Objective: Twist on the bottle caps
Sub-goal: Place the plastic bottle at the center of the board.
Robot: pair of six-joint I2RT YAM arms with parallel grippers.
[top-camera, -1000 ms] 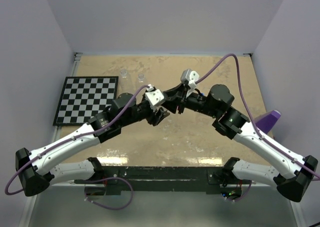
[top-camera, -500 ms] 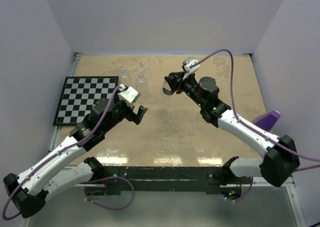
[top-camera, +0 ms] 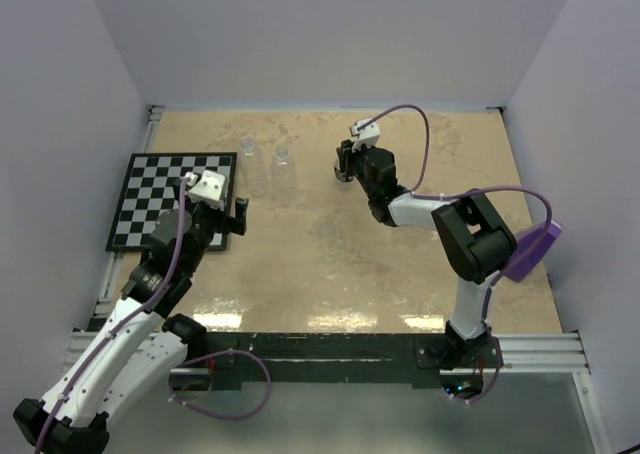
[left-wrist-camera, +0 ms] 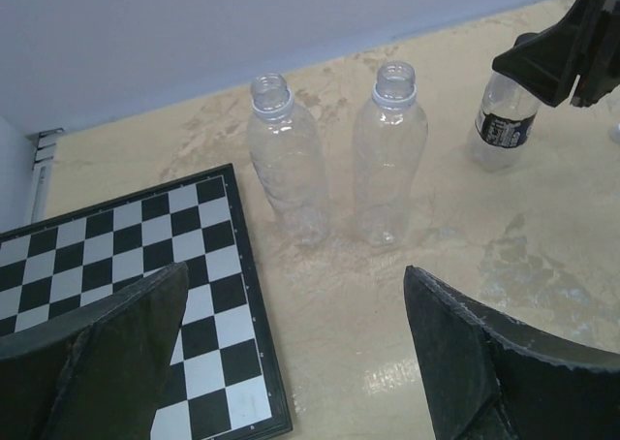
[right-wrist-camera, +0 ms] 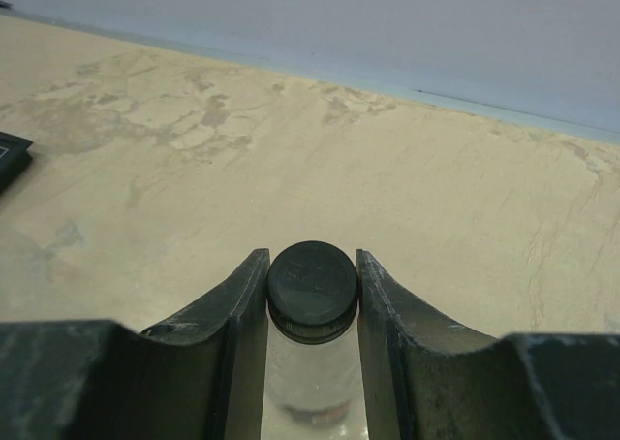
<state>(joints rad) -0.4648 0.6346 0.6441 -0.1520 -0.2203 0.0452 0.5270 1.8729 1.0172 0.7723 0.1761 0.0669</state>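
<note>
We observe the right gripper (right-wrist-camera: 312, 258) clamped on the black cap (right-wrist-camera: 312, 290), seated on the labelled bottle (left-wrist-camera: 501, 130) standing on the surface (right-wrist-camera: 465, 198). The left gripper (left-wrist-camera: 295, 275) is wide open and empty over the chessboard (left-wrist-camera: 116, 256) edge, facing one uncapped bottle (left-wrist-camera: 288, 164) and a second uncapped bottle (left-wrist-camera: 389, 149), upright side by side

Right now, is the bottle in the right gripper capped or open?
Capped: the black cap sits on the neck of the bottle, clamped by the right gripper. How tightly it is screwed on, cannot tell.
</note>
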